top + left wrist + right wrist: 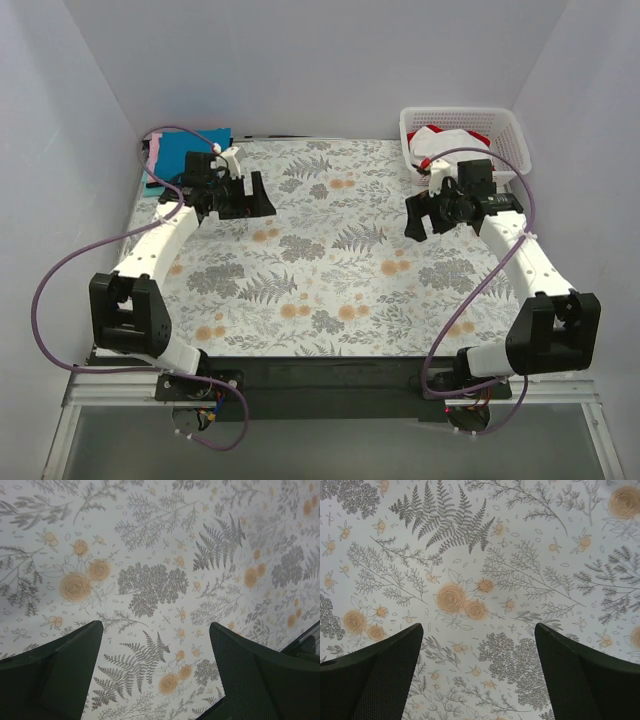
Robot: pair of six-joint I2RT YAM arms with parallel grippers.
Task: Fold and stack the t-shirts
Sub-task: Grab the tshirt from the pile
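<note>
A folded blue t-shirt (205,139) lies on a pink one (155,150) at the far left corner of the table. A white t-shirt (447,141) and a red one (433,131) lie crumpled in the white lattice basket (510,130) at the far right. My left gripper (246,203) is open and empty, held above the floral cloth just right of the stack. My right gripper (427,222) is open and empty, in front of the basket. Both wrist views show only floral cloth between the open fingers (60,670) (375,675).
The floral table cloth (330,260) covers the whole table. White walls close in the left, back and right sides. A black bar runs along the near edge by the arm bases.
</note>
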